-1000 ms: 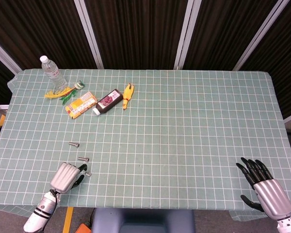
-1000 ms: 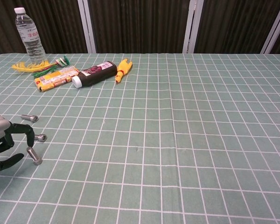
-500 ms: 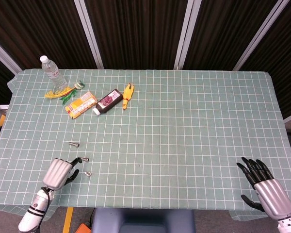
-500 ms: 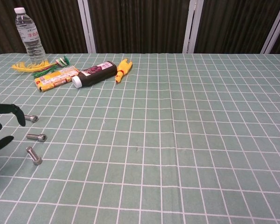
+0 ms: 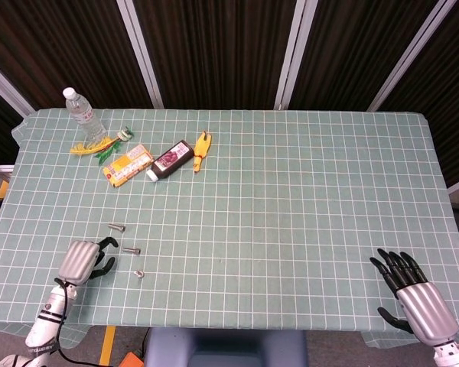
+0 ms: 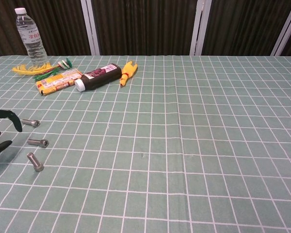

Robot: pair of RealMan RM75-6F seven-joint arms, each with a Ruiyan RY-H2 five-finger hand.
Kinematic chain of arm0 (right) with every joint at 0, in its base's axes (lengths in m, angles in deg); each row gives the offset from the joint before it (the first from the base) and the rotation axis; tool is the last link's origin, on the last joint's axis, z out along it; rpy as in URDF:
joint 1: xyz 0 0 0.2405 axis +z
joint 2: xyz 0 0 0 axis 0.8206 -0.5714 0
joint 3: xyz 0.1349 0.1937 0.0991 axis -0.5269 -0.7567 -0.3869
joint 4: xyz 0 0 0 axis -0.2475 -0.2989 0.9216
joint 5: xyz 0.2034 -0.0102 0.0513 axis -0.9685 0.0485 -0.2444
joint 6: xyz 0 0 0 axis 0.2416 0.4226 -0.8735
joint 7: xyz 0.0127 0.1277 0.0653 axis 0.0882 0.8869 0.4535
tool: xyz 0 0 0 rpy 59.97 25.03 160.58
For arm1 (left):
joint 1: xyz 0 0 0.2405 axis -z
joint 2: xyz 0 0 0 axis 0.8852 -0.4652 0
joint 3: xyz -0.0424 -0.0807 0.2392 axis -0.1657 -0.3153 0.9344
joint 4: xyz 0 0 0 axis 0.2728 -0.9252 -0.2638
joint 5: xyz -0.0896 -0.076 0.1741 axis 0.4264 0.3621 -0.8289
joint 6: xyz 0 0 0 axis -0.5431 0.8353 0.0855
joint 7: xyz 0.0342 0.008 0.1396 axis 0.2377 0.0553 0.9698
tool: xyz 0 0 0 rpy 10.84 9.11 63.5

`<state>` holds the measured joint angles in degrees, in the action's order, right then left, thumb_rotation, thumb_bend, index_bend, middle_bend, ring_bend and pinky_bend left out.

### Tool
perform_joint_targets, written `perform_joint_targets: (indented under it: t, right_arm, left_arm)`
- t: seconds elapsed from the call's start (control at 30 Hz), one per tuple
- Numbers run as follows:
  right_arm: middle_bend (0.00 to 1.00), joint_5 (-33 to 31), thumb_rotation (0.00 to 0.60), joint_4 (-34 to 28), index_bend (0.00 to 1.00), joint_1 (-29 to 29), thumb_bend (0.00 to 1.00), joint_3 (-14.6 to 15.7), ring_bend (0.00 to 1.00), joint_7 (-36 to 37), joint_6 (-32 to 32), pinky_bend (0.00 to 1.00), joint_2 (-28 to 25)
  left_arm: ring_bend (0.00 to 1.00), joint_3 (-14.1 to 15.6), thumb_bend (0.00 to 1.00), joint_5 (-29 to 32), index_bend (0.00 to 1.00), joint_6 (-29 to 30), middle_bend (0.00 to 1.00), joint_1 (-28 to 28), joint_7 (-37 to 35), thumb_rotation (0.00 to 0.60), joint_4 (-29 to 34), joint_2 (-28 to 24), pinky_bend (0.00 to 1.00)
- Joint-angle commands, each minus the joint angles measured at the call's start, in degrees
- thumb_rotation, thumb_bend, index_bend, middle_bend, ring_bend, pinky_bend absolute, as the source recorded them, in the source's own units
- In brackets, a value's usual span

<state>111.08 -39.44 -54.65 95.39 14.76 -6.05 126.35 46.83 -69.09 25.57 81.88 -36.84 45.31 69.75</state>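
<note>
My left hand (image 5: 83,261) hovers near the table's front left edge, fingers apart and holding nothing; in the chest view only its dark fingertips (image 6: 2,130) show at the left border. Three metal bolts lie just to its right: one (image 5: 116,226) (image 6: 31,123) furthest from me, one (image 5: 131,250) (image 6: 38,142) in the middle, one (image 5: 138,274) (image 6: 35,161) closest to the front. My right hand (image 5: 413,292) hovers at the front right corner, fingers spread and empty; it is absent from the chest view.
At the back left stand a water bottle (image 5: 83,115) (image 6: 31,37), a yellow and green bundle (image 5: 99,144) (image 6: 41,69), a yellow snack pack (image 5: 127,164) (image 6: 58,80), a dark bottle lying down (image 5: 170,160) (image 6: 98,77) and a small yellow rubber chicken.
My left hand has drawn back to the left, away from the bolts, and slid almost out of the chest view. The right hand has barely moved.
</note>
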Motion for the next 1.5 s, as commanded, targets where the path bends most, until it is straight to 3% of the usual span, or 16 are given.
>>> perform_joint_targets:
  t: [0.03,0.33,1.07,1.5]
  right_arm:
    - [0.0,-0.16,0.6,-0.06,0.0,0.03,0.31,-0.09,0.0,0.06,0.01,0.0,-0.04]
    - [0.0,-0.42,0.6,-0.02,0.0,0.13,0.31,-0.23,0.0,0.61,-0.04,0.0,-0.24]
    - [0.0,-0.62,0.6,-0.06,0.0,0.07,0.31,-0.3,0.0,0.68,-0.17,0.0,-0.34]
    - [0.0,-0.53,0.6,-0.02,0.0,0.03,0.31,-0.29,0.0,0.86,-0.34,0.0,-0.41]
  left_arm:
    - [1.0,-0.46,0.41,0.91,0.42,-1.82,1.0,1.4,-1.56,0.6,-3.46,2.74,1.0]
    - [1.0,-0.77,0.41,1.55,0.43,-3.31,1.0,2.57,-2.09,0.6,-7.23,5.55,1.0]
    - [1.0,-0.09,0.41,1.7,0.49,-4.26,1.0,3.43,-1.81,0.6,-9.2,7.07,1.0]
    - [1.0,-0.19,0.44,1.94,0.58,-3.79,1.0,3.49,-0.68,0.6,-9.43,7.34,1.0]
